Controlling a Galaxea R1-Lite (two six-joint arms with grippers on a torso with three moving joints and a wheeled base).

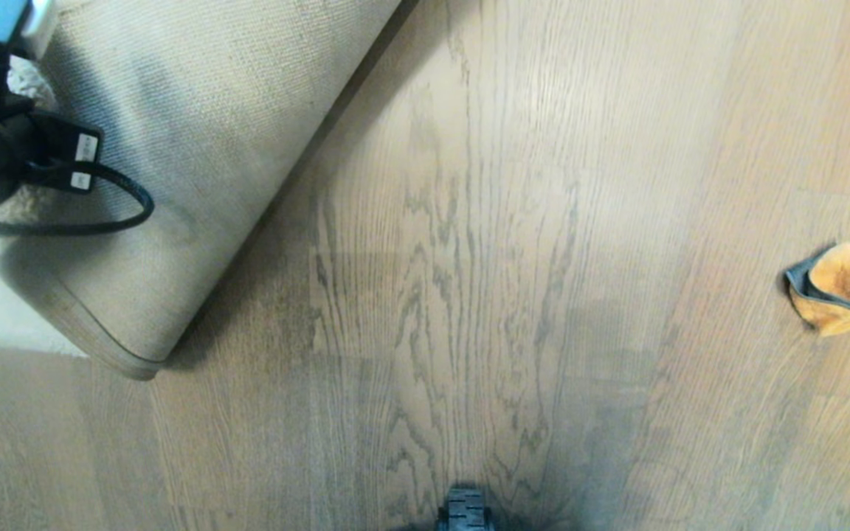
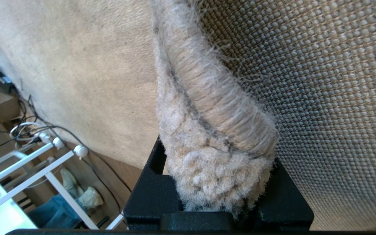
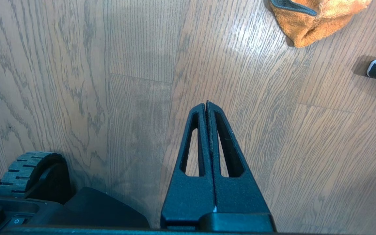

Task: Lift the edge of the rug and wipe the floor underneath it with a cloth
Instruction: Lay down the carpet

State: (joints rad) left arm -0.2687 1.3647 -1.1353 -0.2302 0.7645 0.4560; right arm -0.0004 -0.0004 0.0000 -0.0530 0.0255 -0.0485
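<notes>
The left pincer (image 2: 219, 195) clamps the rug edge (image 2: 207, 130), folded back off the floor (image 1: 469, 258); right pincer (image 3: 207, 107) clenched, empty; the cloth (image 1: 845, 287) lies unused, wiping not begun.

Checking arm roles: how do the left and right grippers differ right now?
The left gripper is clamped on the rug edge, holding it folded back with the woven backing showing; the right gripper is shut on nothing. The left is up at the rug; the right hangs over bare floor, short of the cloth. Both are black.
</notes>
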